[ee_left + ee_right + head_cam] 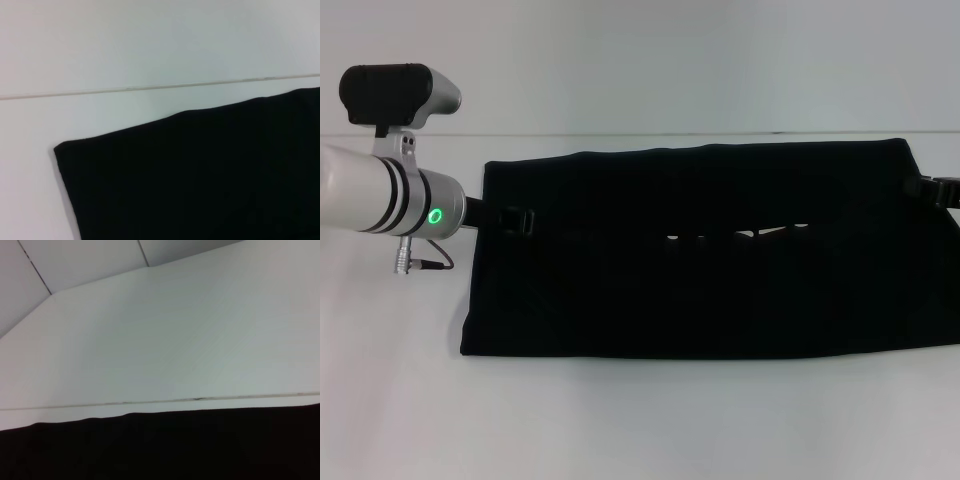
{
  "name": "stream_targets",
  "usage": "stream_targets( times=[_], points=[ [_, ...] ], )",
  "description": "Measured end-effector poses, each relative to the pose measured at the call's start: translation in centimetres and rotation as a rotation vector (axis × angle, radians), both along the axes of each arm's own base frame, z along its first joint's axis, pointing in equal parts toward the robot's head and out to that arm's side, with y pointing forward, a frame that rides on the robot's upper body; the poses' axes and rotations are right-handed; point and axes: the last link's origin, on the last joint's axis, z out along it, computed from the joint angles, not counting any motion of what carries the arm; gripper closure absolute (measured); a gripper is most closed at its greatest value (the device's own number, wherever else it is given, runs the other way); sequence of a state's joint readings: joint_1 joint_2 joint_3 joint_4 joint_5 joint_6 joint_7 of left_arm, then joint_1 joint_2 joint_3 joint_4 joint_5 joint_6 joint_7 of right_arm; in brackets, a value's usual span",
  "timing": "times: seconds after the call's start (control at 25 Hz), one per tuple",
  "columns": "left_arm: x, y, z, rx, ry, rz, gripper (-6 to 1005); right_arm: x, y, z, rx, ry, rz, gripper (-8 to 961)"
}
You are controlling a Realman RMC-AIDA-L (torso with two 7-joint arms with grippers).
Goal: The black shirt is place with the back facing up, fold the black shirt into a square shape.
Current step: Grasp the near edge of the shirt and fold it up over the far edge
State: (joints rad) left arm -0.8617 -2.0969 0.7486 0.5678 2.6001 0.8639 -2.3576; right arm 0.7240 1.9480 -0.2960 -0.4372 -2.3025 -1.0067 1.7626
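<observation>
The black shirt (720, 290) lies flat on the white table (620, 430) as a wide rectangle, with a fold line and small pale gaps across its middle. My left gripper (516, 219) is at the shirt's left edge, about halfway along it, black against the black fabric. My right gripper (938, 190) is at the shirt's right edge near the far corner, mostly out of frame. The left wrist view shows a corner of the shirt (200, 185) on the table. The right wrist view shows a straight shirt edge (175, 450). Neither wrist view shows fingers.
A seam in the white table runs just behind the shirt. Bare white table shows in front of the shirt and to its left (390, 380). My left arm's silver wrist with a green light (435, 215) hangs over the table's left side.
</observation>
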Motion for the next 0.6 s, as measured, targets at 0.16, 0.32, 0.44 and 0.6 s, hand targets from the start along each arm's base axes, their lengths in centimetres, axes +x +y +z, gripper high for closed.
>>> stream_targets(
  times=[0.16,0.32,0.44,0.6],
  points=[
    [0.2,0.2,0.9,0.022,-0.014,-0.006,998,0.0,-0.1,-0.1,-0.003,0.003,0.000,907],
    [0.4,0.4,2.0,0.050,-0.034,-0.019,998,-0.1,-0.3,-0.2,-0.015,0.018,0.004,905],
    [0.7,0.7,3.0,0.082,-0.049,-0.033,998,-0.2,-0.3,-0.1,-0.021,0.026,0.010,903],
    [0.7,0.9,3.6,0.097,-0.058,-0.041,998,-0.1,-0.3,0.3,-0.014,0.034,0.003,900]
  ],
)
